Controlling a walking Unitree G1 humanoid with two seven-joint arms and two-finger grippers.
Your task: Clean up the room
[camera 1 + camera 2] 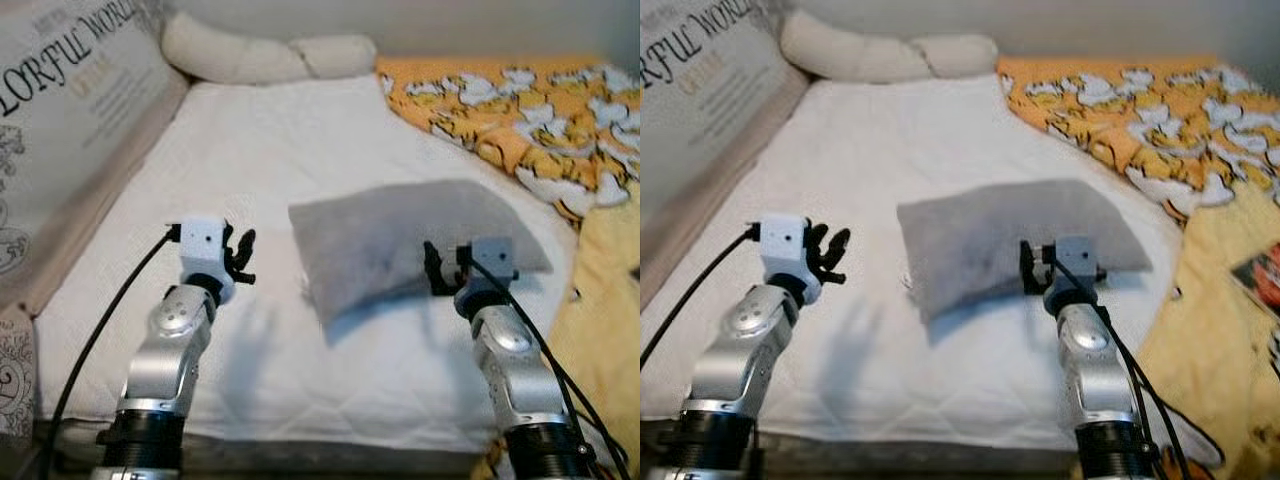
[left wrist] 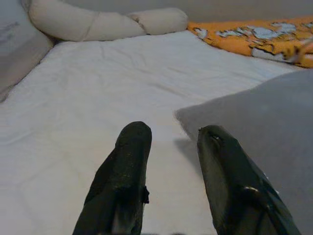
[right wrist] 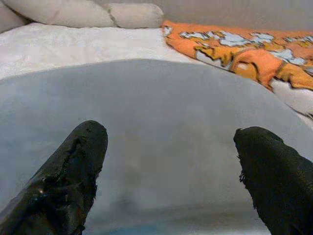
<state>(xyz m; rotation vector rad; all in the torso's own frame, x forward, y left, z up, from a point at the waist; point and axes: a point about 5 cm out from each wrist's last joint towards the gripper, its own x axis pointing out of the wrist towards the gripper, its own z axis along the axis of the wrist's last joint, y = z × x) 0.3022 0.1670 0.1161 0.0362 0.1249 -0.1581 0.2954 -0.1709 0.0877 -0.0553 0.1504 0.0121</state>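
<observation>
A grey pillow (image 1: 400, 235) lies flat in the middle of the white bed (image 1: 290, 140). My right gripper (image 1: 440, 264) stands open at the pillow's near edge, its two black fingers (image 3: 80, 147) spread wide over the grey fabric with nothing between them. My left gripper (image 1: 241, 254) hovers over bare sheet a little to the left of the pillow's near left corner. It is open too, with a narrower gap between its fingers (image 2: 129, 147), and holds nothing.
A crumpled orange patterned blanket (image 1: 520, 110) covers the bed's right side and hangs over its edge. A cream bolster (image 1: 260, 55) lies along the head. A large printed cushion (image 1: 70, 110) leans along the left side. The bed's front edge is just below my arms.
</observation>
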